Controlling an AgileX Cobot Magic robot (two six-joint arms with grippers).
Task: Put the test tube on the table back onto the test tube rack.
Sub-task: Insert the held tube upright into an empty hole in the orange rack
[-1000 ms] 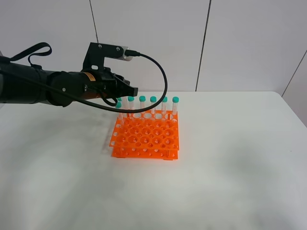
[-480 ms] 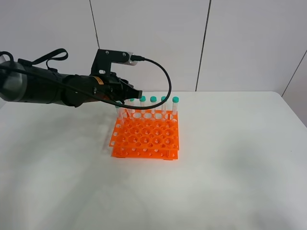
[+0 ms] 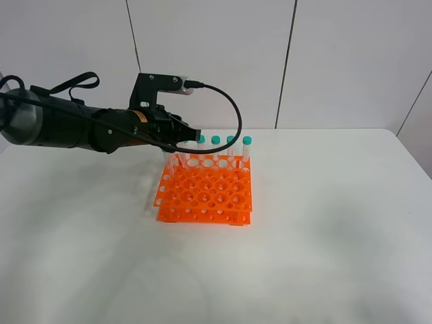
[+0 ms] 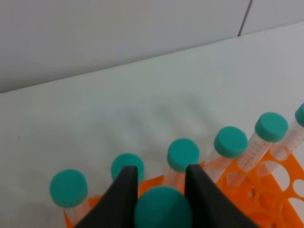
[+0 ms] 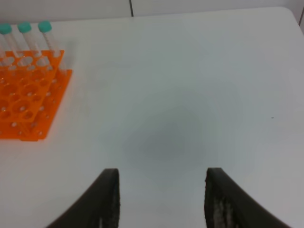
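Table: large white matte tabletop (image 3: 324,229) with rounded corners; smooth, fills the lower two thirds of the high view.
Rack: bright orange square plastic test tube rack (image 3: 206,192), two tiers, grid of round holes; stands left of centre in the high view.
Seated tubes: slim clear plastic tubes with teal-green screw caps (image 3: 231,145), upright in the rack's rear row; faint graduation marks show in the left wrist view.
Task tube: clear test tube with teal-green cap (image 4: 163,209), at the lower centre of the left wrist view. It stands upright over the rack's rear left corner. Whether its tip sits in a hole cannot be told.
Left pincer: black left gripper (image 4: 160,173), fingers narrow, one pressed to each side of the task tube's cap.
Right pincer: black right gripper (image 5: 161,171), fingers spread wide, holding nothing, above bare tabletop well apart from the rack at the upper left of its view.
Cable: black cable (image 3: 233,108), arcing above the rear row.
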